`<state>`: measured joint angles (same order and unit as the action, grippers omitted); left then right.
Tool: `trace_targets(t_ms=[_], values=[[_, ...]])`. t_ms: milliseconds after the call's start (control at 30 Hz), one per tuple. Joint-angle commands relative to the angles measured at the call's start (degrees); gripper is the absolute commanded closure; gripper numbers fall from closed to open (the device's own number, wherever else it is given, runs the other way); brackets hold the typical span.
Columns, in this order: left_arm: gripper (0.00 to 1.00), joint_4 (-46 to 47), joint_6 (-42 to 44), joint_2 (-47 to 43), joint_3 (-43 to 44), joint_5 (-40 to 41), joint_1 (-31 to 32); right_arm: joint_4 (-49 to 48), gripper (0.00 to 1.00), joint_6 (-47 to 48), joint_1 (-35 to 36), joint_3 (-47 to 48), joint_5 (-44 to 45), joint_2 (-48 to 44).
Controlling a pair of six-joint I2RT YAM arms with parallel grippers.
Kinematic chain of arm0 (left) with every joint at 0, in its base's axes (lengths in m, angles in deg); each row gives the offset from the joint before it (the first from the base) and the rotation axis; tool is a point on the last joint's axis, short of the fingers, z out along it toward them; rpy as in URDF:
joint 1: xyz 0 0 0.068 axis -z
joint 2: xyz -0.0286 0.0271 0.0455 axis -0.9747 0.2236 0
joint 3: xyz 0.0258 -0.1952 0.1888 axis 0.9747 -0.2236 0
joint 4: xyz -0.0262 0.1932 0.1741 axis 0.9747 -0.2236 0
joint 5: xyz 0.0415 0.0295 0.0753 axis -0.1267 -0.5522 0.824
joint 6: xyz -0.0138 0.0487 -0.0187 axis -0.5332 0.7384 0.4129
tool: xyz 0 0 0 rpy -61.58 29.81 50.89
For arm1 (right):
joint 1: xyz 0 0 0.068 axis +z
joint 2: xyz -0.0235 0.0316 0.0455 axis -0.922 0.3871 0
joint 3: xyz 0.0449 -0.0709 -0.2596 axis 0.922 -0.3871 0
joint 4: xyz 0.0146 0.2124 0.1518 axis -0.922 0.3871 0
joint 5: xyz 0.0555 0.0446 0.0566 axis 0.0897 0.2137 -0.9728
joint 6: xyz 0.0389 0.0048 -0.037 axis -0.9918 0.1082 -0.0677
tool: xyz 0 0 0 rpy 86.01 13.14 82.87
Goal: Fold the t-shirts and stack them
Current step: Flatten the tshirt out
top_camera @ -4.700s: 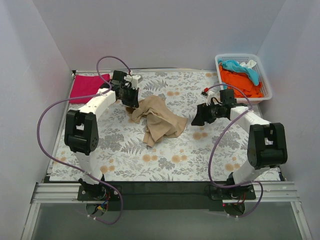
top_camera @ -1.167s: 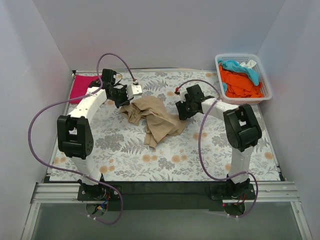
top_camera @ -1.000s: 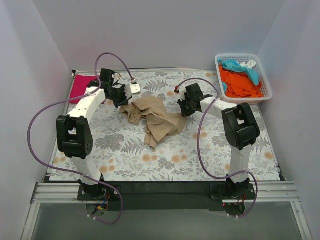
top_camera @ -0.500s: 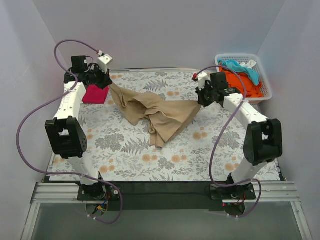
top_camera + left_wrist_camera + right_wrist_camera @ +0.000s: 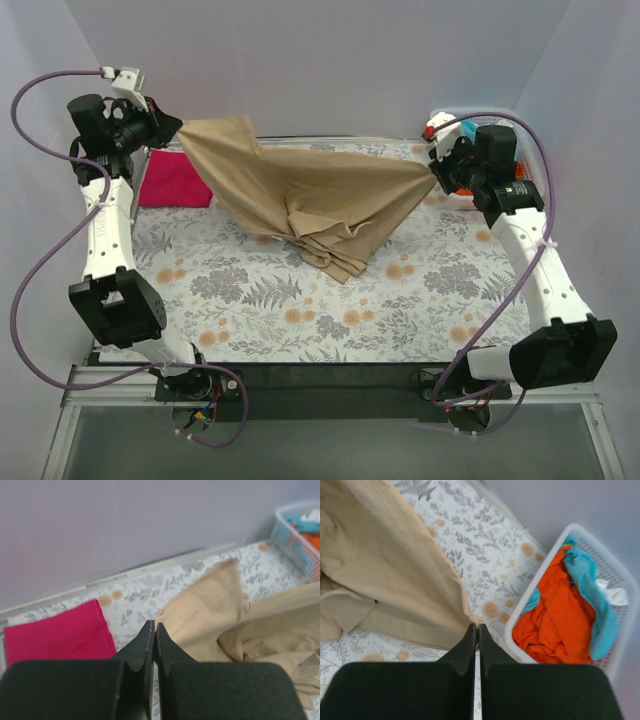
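Note:
A tan t-shirt [image 5: 300,195] hangs stretched between my two raised grippers, and its lower folds sag down to the table. My left gripper [image 5: 178,128] is shut on the shirt's left corner, high at the back left. At the back right my right gripper [image 5: 432,170] is shut on the other corner. The left wrist view has the tan t-shirt [image 5: 210,615] pinched at the tips of the left gripper [image 5: 154,625]. In the right wrist view the tan t-shirt [image 5: 395,580] is pinched by the right gripper [image 5: 476,626]. A folded magenta shirt [image 5: 175,180] lies flat at the back left.
A white basket [image 5: 440,122] at the back right holds orange and blue t-shirts [image 5: 560,615]; my right arm hides most of it from above. The floral tablecloth [image 5: 300,310] covers the table. Grey walls stand close on three sides.
Both grippers have risen and moved apart, lifting the tan t-shirt off the table and stretching it wide. Earlier it lay crumpled at the centre.

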<state>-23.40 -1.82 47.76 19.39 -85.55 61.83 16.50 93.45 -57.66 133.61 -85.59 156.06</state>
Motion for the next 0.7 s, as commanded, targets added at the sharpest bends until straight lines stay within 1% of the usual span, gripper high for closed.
trace_targets(t_ms=[0,67,267,400,500,567,667], values=[[1.00,9.02,-9.10,-8.16,1.63,-1.36,-0.75,-1.01,0.99,2.28,-0.07,6.17,2.99,-6.65],[1.00,11.48,-10.51,-11.23,0.93,-0.48,-0.93,-1.10,0.99,2.54,-0.16,7.84,4.48,-9.19],[1.00,17.20,-11.31,-18.19,-1.97,2.77,-1.01,-1.45,0.99,3.07,-0.16,10.74,7.91,-14.21],[1.00,18.17,-11.66,-22.48,-1.62,3.65,-1.01,-1.28,0.99,2.10,-0.07,12.85,8.80,-16.32],[1.00,18.26,-10.35,-25.74,-2.75,4.35,-1.01,-0.66,0.99,1.84,-0.16,14.35,8.71,-18.96],[1.00,18.17,-9.20,-30.13,-3.81,4.79,-1.01,0.30,0.99,1.49,-0.07,15.84,8.97,-21.07],[1.00,17.91,-7.18,-36.55,-5.40,7.95,-0.93,0.74,0.99,1.49,-0.07,16.99,9.15,-24.49]])
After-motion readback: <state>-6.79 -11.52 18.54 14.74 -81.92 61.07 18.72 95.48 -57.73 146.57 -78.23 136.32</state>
